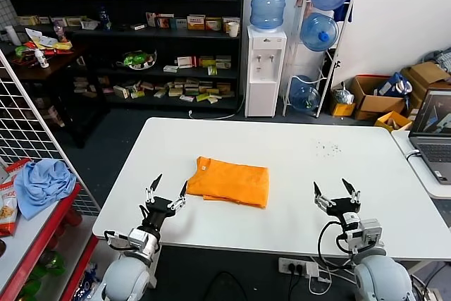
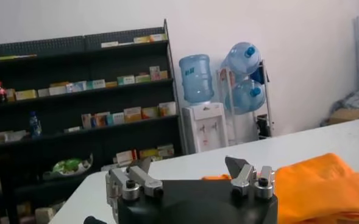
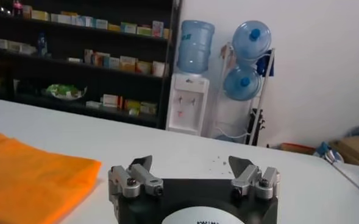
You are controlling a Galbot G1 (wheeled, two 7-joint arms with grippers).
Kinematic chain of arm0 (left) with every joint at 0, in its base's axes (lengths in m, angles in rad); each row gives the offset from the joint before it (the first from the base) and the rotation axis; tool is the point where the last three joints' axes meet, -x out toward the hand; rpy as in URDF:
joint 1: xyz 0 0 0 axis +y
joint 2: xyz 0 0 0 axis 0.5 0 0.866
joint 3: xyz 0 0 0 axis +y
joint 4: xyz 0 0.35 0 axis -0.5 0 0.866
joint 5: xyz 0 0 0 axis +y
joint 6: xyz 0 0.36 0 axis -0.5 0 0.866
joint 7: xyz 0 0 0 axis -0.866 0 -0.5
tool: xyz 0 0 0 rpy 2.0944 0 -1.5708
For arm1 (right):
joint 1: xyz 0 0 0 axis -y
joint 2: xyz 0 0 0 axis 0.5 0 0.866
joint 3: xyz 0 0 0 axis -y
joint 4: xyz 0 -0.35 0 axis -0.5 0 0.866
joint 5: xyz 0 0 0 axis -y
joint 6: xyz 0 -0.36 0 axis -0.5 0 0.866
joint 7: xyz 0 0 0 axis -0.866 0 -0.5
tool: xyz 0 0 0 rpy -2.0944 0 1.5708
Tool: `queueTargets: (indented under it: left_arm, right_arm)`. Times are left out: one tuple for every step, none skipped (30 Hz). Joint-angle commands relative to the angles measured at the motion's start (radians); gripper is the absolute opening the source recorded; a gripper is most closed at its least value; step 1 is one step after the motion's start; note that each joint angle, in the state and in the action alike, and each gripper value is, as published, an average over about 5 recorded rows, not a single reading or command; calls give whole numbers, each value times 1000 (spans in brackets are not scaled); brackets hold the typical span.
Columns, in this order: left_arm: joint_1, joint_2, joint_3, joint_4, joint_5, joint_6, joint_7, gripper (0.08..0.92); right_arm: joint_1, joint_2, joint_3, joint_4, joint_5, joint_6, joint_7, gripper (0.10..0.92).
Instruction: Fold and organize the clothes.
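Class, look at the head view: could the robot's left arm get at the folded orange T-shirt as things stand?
Probably yes. The left end effector hangs open just off the orange T-shirt at its near left corner, with only bare white table between them. The right end effector waits farther off.

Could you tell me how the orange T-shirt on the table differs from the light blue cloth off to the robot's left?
The orange T-shirt lies folded into a flat, neat rectangle; the light blue cloth is a crumpled heap. The T-shirt sits on the white table between the left tool and right tool; the cloth rests on a red shelf beside the table. Both are soft fabric, and neither is held.
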Motion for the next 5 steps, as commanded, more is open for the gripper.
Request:
queueTargets:
  left_arm:
    - [26,-11,-26,-15,33,13,11,823]
    - [28,-10,-25,-19,31,16,12,823]
    - [29,-9,-25,-23,29,19,13,823]
    - [30,-9,-25,-25,28,21,13,823]
    - [31,-8,-25,-27,28,22,14,823]
  right_arm:
    - [-3,44,40,12,-26,-21,-30,823]
    - [-3,44,39,12,-24,-22,-30,823]
    - [-3,44,40,12,-21,-23,-29,823]
    - [-3,43,40,13,-19,-23,-29,823]
    - [-3,43,40,13,-17,-24,-28,823]
